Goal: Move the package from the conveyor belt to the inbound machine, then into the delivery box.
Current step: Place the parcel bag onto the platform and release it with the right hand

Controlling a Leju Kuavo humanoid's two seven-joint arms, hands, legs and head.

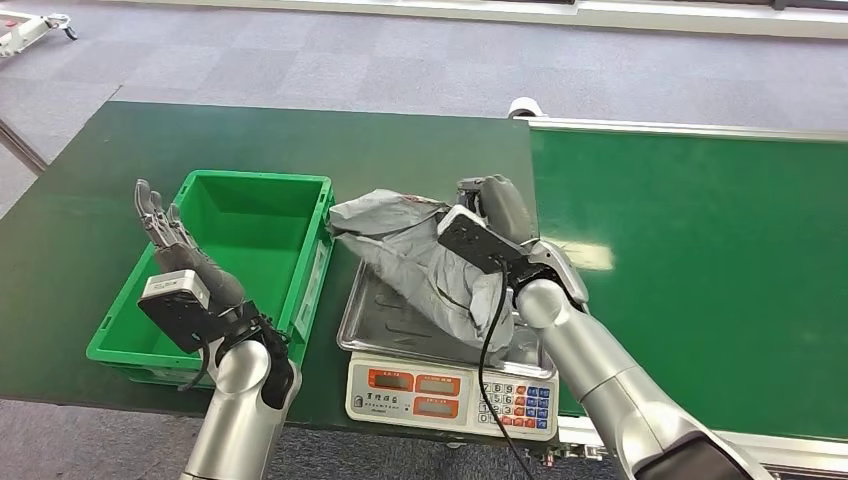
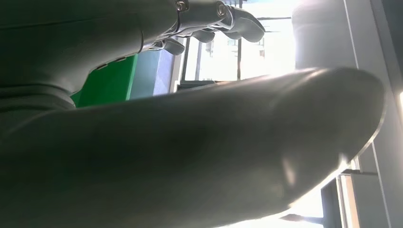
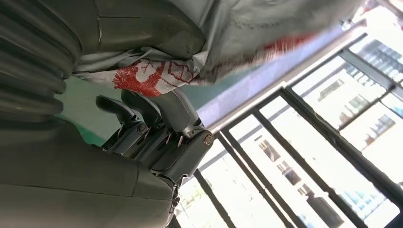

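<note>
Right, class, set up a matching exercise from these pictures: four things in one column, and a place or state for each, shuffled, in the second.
Things:
1. grey package
2. green box
3. left hand
4. right hand

Places or states:
A. holds nothing, fingers stretched out over a box edge
B. grips the crumpled bag
C. lies over the metal tray of the scale
D. stands on the dark table, nothing inside it

Pairs: 1-C, 2-D, 3-A, 4-B
</note>
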